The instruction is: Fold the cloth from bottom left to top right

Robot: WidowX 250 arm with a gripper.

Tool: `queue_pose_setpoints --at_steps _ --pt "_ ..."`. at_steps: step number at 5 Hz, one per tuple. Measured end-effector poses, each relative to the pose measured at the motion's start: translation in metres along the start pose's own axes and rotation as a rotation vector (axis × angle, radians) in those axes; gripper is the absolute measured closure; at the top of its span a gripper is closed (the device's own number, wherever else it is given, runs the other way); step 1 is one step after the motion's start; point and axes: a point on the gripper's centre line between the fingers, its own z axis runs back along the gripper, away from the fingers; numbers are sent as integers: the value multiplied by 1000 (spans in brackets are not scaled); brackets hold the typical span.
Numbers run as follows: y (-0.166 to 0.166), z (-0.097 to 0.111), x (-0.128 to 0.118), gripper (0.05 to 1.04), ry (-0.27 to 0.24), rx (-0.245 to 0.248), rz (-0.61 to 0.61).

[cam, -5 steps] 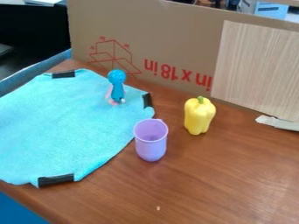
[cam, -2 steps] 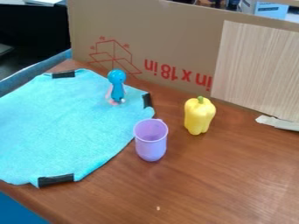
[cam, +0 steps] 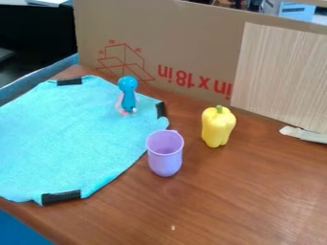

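Cloth [cam: 70, 139], likely light and limp, is best pinched beside the lower black strip [cam: 60, 196]; gripper state cannot be told

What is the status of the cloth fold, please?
Cloth spread out, not yet folded, black strips at its edges. Blue toy upright on it, likely in the way. Cup close beside its right edge, pepper farther right.

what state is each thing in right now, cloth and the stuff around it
cloth: spread out, not folded across
blue toy figure: looks upright, on the cloth
purple cup: upright, mouth up
yellow pepper: upright, stem on top
cardboard: standing on edge, print upside down
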Motion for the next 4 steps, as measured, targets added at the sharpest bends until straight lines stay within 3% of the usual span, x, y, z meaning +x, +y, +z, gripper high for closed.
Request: queue_pose_setpoints --at_steps 1,2,4 --pt "3 -7 1 103 -3 12 5" --pt "6 -11 2 224 -2 22 10" --pt "8 -15 9 826 39 2 36"
